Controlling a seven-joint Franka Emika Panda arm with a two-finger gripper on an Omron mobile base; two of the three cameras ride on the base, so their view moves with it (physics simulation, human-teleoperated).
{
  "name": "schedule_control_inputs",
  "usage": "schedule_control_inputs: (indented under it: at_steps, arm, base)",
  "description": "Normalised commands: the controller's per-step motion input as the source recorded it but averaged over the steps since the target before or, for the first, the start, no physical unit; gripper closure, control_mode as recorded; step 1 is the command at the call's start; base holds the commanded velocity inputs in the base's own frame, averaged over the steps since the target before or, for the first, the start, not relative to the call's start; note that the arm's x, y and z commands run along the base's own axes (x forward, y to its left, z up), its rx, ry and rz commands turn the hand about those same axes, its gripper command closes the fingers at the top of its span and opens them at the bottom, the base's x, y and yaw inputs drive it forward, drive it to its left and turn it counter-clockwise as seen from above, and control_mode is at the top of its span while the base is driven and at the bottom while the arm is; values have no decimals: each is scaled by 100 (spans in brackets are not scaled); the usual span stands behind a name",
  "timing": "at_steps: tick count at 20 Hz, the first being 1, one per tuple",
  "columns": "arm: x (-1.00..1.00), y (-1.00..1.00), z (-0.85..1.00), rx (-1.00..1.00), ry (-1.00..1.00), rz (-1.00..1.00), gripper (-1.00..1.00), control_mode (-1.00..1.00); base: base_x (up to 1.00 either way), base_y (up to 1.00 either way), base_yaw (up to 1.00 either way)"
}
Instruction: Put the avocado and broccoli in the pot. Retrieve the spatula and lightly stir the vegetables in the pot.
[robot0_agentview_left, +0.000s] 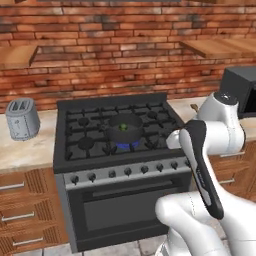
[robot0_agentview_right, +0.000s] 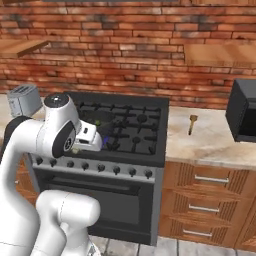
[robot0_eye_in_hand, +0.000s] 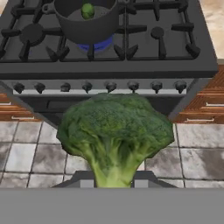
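"How would the broccoli (robot0_eye_in_hand: 114, 131) handle?"

"Light and a bit springy, by the look of it. The gripper (robot0_eye_in_hand: 113, 181) had its jaws drawn in narrow on the pale stalk, the lumpy head standing up above the tips. The stalk was the stiff part and the right place to hold; the head would likely crumble or slip under a pinch."

"And where was it?"

"Held out in front of the stove (robot0_eye_in_hand: 109, 57), over the tiled floor (robot0_eye_in_hand: 30, 157), nearer than the knobs (robot0_eye_in_hand: 87, 86). The pot (robot0_eye_in_hand: 87, 24) sat on a burner near the middle of the stove, with the avocado (robot0_eye_in_hand: 88, 10) already lying inside (small and round, so it might roll if bumped)."

"Room to move?"

"Open air between the broccoli and the pot. The things to clear were the stove's front edge, the raised grates and the pot's rim. The spatula (robot0_agentview_right: 193, 123) lay on the right counter (robot0_agentview_right: 215, 140), well apart from the stove, with the microwave (robot0_agentview_right: 244, 112) farther right."
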Motion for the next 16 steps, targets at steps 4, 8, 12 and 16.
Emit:
schedule_control_inputs:
  at_steps: [4, 8, 12, 16]
  arm:
    - [0, 0, 0, 0, 0, 0, 100, 100]
    - [0, 0, 0, 0, 0, 0, 100, 100]
    - [0, 0, 0, 0, 0, 0, 100, 100]
    - [0, 0, 0, 0, 0, 0, 100, 100]
  base:
    - [34, 46, -16]
    - [53, 3, 0]
    - [90, -3, 0]
    - [84, 0, 0]
